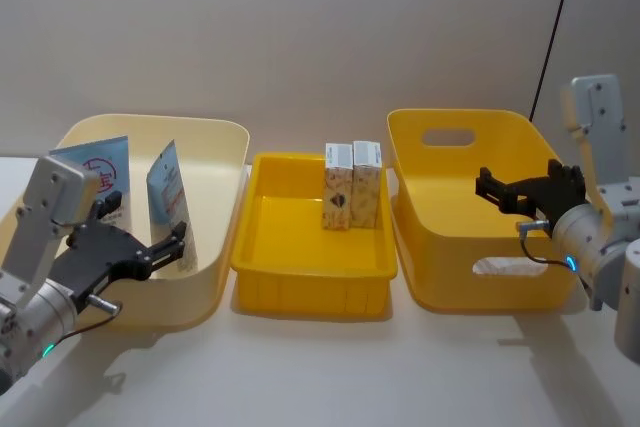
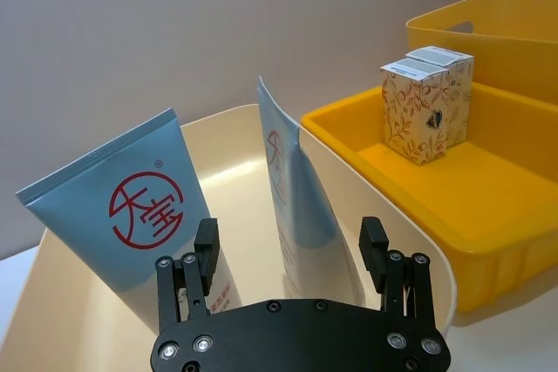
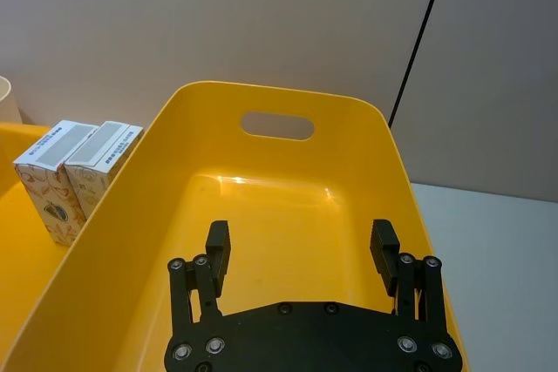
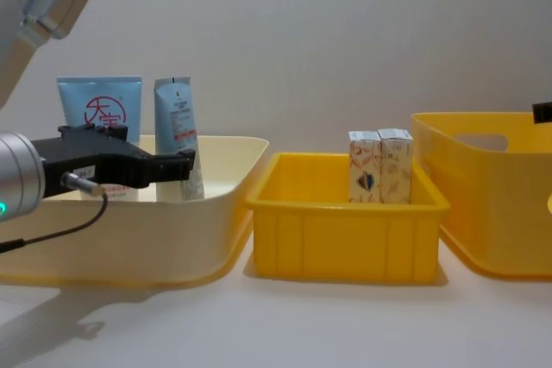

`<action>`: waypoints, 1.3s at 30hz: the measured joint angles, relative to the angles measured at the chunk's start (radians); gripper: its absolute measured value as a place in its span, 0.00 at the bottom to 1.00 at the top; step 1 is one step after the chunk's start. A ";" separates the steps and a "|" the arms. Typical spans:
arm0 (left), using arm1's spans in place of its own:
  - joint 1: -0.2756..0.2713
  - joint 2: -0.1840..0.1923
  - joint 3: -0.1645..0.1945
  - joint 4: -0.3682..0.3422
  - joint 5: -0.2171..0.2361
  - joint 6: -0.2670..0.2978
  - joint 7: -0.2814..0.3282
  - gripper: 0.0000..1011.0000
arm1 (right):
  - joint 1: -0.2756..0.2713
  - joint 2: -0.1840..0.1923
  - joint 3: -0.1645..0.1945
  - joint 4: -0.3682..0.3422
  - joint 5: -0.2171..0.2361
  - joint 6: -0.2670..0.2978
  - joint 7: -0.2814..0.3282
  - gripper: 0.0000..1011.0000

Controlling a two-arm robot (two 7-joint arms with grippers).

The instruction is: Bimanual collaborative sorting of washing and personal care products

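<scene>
Two tubes stand in the cream tub (image 1: 225, 247) on the left: a light-blue tube with a red circle logo (image 1: 100, 172) (image 2: 131, 206) and a second light-blue tube with the same logo (image 1: 168, 187) (image 2: 288, 189). My left gripper (image 1: 148, 222) (image 2: 289, 237) hangs open over the tub's near side, its fingers level with the second tube's lower part and not closed on it. Two cream printed boxes (image 1: 350, 185) (image 4: 379, 166) stand upright side by side in the shallow yellow tray (image 1: 300, 272). My right gripper (image 1: 515, 192) (image 3: 300, 237) is open and empty above the deep yellow tub (image 1: 440, 277).
The three containers stand in a row on a white table, nearly touching, with a grey wall close behind. A black cable (image 1: 555, 27) runs down the wall at the right. The deep yellow tub's floor (image 3: 279, 224) is bare.
</scene>
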 joint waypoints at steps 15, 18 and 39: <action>-0.078 -0.030 0.017 0.096 0.001 -0.005 -0.063 0.99 | 0.000 0.000 0.000 0.000 0.000 0.000 0.000 0.99; -0.092 -0.037 0.020 0.115 0.004 -0.007 -0.072 0.99 | 0.000 0.000 0.000 0.000 0.000 0.000 0.000 0.99; -0.150 -0.066 0.030 0.197 0.028 -0.022 -0.104 0.94 | 0.000 0.000 0.000 0.000 0.000 0.000 0.000 0.99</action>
